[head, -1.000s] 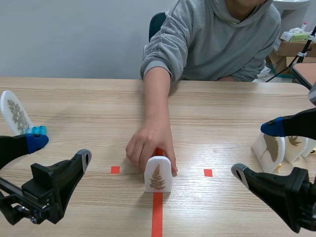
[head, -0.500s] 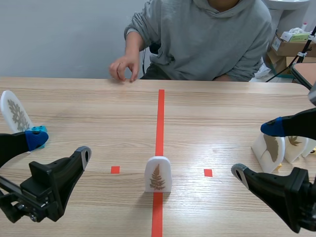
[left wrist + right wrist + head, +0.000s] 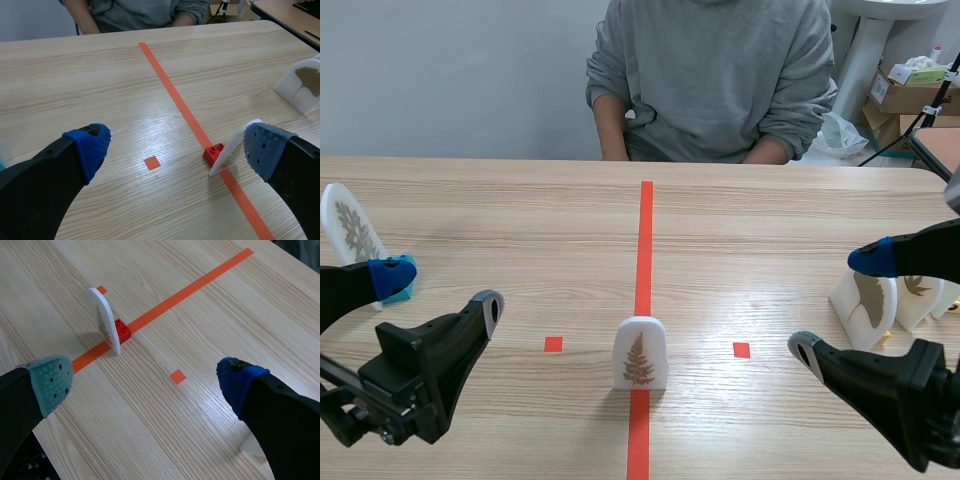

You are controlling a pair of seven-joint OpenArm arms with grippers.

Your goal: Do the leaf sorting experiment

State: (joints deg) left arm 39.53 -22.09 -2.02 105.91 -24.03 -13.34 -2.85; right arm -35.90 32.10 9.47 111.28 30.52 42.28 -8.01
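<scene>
Currently on the table point(image 3: 520, 210):

Leaf card point(image 3: 640, 353): a white, round-topped card printed with a brown fern-like leaf is standing upright on the orange-red line point(image 3: 644, 240), midway between the two small tape squares. A red brick point(image 3: 121, 330) is sitting against its back, also on the line. Nothing is touching the card.

Left gripper point(image 3: 440, 292): it is hovering low at the near left with its fingers spread wide and is holding nothing. From its own camera, the leaf card is showing edge-on just beside one blue pad.

Right gripper point(image 3: 838, 304): it is hovering low at the near right, likewise spread wide and carrying nothing. From its own camera, the leaf card is standing well ahead of it.

Left-side card point(image 3: 348, 228): another white card with a brown branching leaf is standing near the table's left edge, behind the left gripper.

Right-side cards point(image 3: 868, 305): at least two more white cards with brown leaves are standing together near the right edge, partly hidden behind the right gripper.

Person point(image 3: 715, 70): someone in a grey sweatshirt is sitting across the table, with both forearms dropping below its far edge.
</scene>
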